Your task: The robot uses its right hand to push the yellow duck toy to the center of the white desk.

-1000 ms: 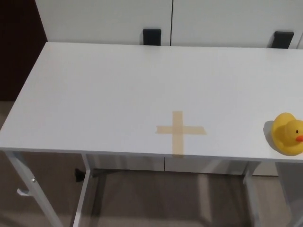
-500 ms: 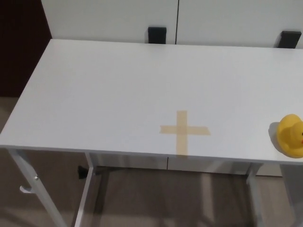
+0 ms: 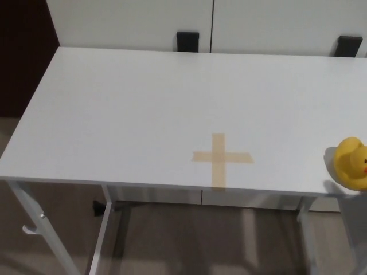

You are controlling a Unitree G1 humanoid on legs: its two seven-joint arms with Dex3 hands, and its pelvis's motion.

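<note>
Head view, left to right.

Far left: dark wall panel (image 3: pixel 26 57) behind the counter's left end. Below the front-left corner, a white metal leg (image 3: pixel 34 226) angles down to the floor, with a small hook-like fitting near its lower part.

White counter (image 3: pixel 143 103) fills most of the frame. Its left half is bare. No containers on it, so no contents to record.

Behind the far edge: white cabinet fronts (image 3: pixel 132 20) with a vertical seam, and a black block (image 3: pixel 187 41) touching the line of the far edge just left of that seam.

Right of middle, close to the front edge: tan tape cross (image 3: pixel 221 158), flat on the surface, its long bar running toward the front edge.

A second black block (image 3: pixel 348 46) sits behind the far-right part of the counter.

Right edge of frame: yellow duck toy (image 3: pixel 352 163), upright near the front edge, well apart from the tape cross, partly cut off by the frame; a bit of orange beak shows at the cut.

Robot hands: neither left nor right shows, so finger state cannot be recorded.

Change against half a second ago: whole scene slid a touch leftward, so camera shift; duck and cross keep the same places on the counter.
</note>
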